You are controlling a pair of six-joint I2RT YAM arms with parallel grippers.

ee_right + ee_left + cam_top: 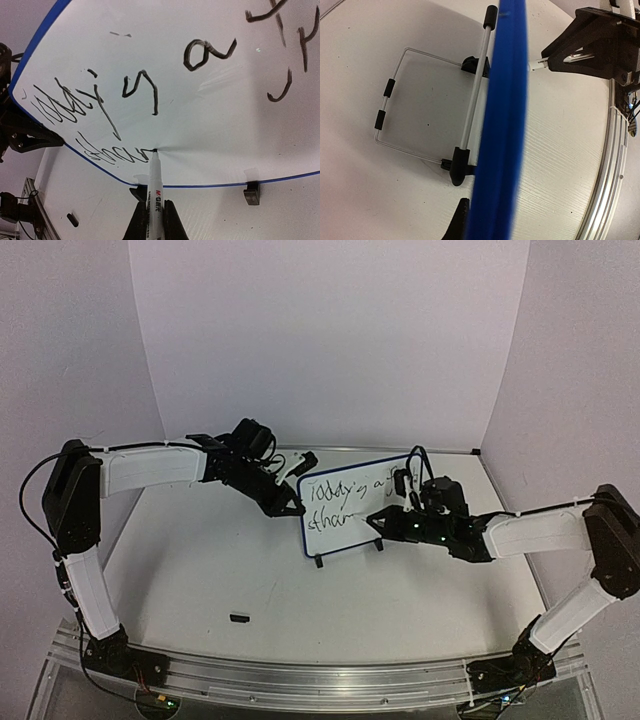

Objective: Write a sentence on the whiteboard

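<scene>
Now left end effector (287, 502) clamped on whiteboard (345, 538) edge; right end effector (154, 215) closed on marker (154, 186), tip touching second line of sentence (155, 100).

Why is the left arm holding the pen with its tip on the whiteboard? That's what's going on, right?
No, the right gripper holds the pen; the right wrist view shows it. Its tip does touch the whiteboard. The left gripper grips the whiteboard's edge.
</scene>
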